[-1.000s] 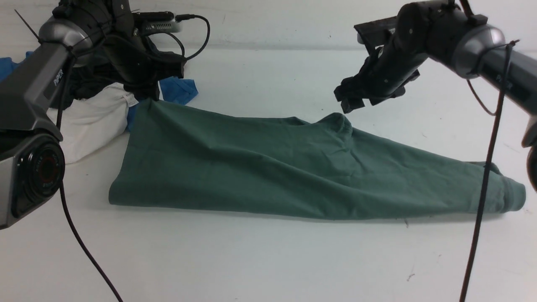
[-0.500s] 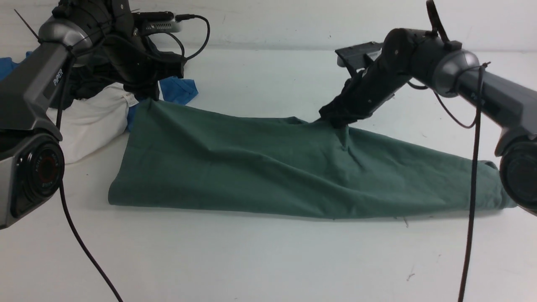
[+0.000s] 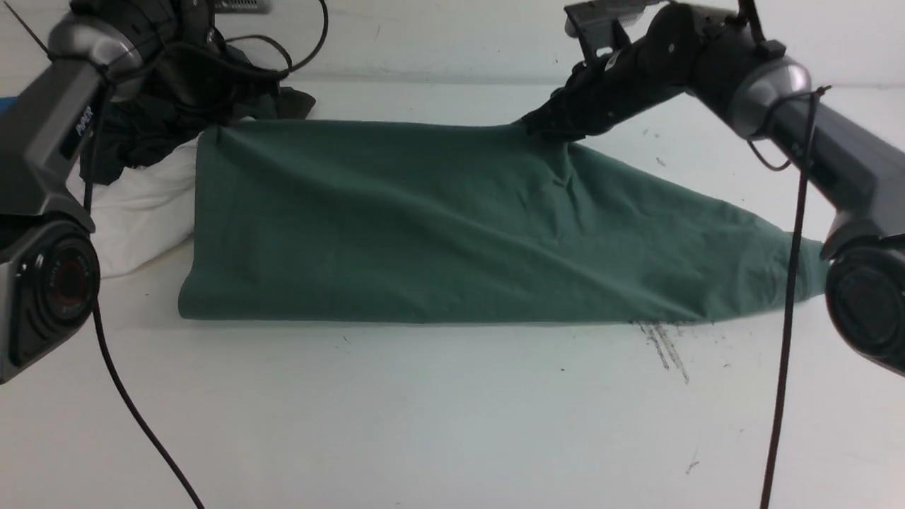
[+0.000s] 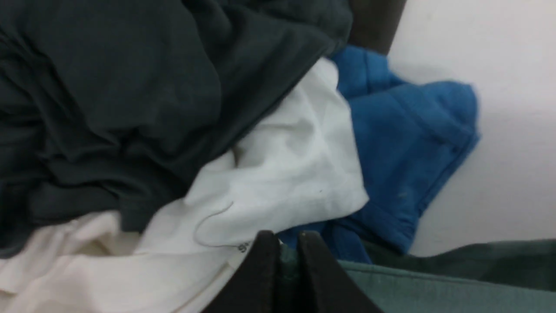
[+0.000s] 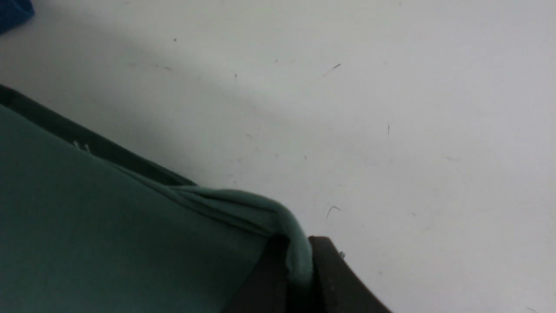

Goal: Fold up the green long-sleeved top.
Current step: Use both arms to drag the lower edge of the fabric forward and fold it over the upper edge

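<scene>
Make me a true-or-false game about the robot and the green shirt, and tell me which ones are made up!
1. The right pincer is pinching the green top. True.
2. The left pincer is wide open and empty. False: it is shut on the green top's edge.
3. The green top lies all flat on the table. False: its far edge is held up, and only the near edge rests down.
4. A white garment touches a blue garment. True.
</scene>
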